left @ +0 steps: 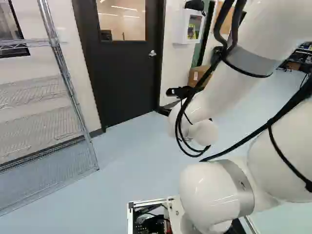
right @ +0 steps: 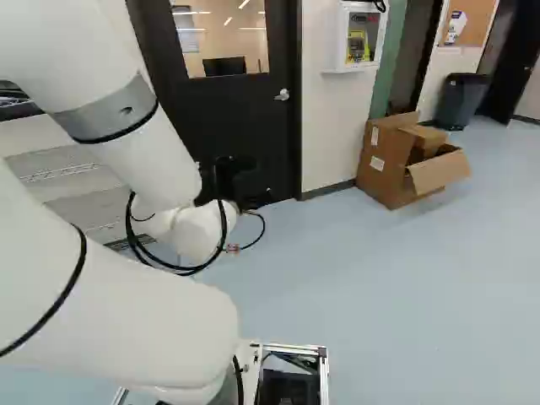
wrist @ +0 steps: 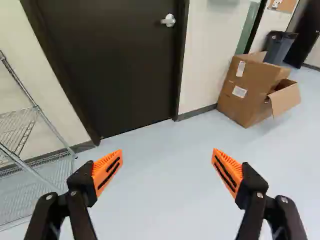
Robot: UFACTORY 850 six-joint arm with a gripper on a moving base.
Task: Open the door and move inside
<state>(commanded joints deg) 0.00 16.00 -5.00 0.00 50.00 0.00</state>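
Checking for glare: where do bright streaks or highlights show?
Left base view: streaks in the rectangular window of the dark door, highlights on the glossy white arm; right base view: streaks in that window too; wrist view: none on the door.

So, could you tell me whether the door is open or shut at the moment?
Shut: the door sits flush in its frame, with no gap along its edge.

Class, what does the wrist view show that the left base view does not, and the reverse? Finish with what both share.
Only the wrist view: the bin and the orange finger pads.
Only the left base view: the window in the door and the white arm.
Both: the door, its handle, the wire rack and the cardboard box.
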